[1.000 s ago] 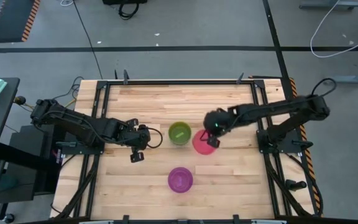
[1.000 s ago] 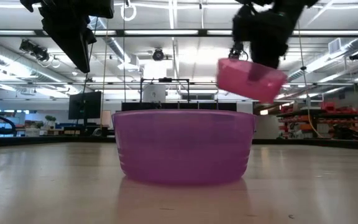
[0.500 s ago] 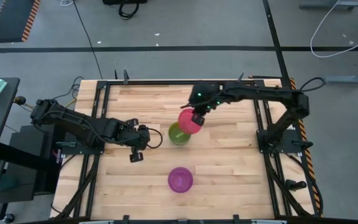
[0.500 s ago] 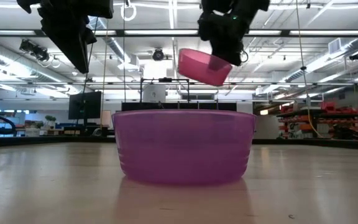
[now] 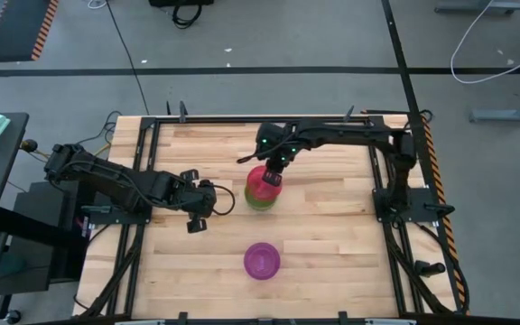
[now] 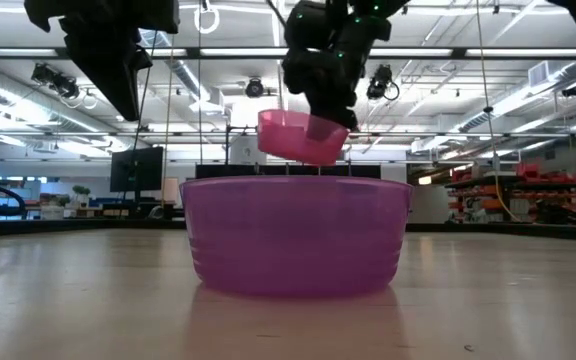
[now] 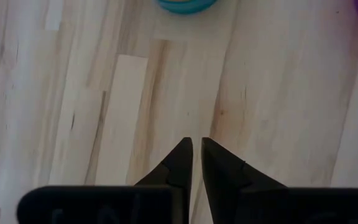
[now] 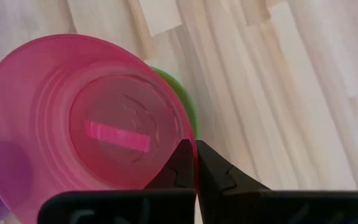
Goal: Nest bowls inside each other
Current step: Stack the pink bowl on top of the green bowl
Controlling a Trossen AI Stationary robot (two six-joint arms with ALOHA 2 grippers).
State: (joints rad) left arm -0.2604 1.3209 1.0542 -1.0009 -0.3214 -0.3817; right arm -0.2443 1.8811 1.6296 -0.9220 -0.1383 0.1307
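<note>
High view: right gripper [image 5: 276,170] jaws pinch pink bowl [image 5: 265,178] rim over green bowl [image 5: 261,201]. Next: lower, centre, release. Left gripper [image 5: 202,209] idle, jaws nearly closed, empty.

Held bowl [image 5: 264,177] above bowl stack [image 5: 261,200]

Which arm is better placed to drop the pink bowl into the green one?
Right. Its pincer already grips the pink bowl by the rim, above the green bowl. The left pincer waits empty beside them.
</note>
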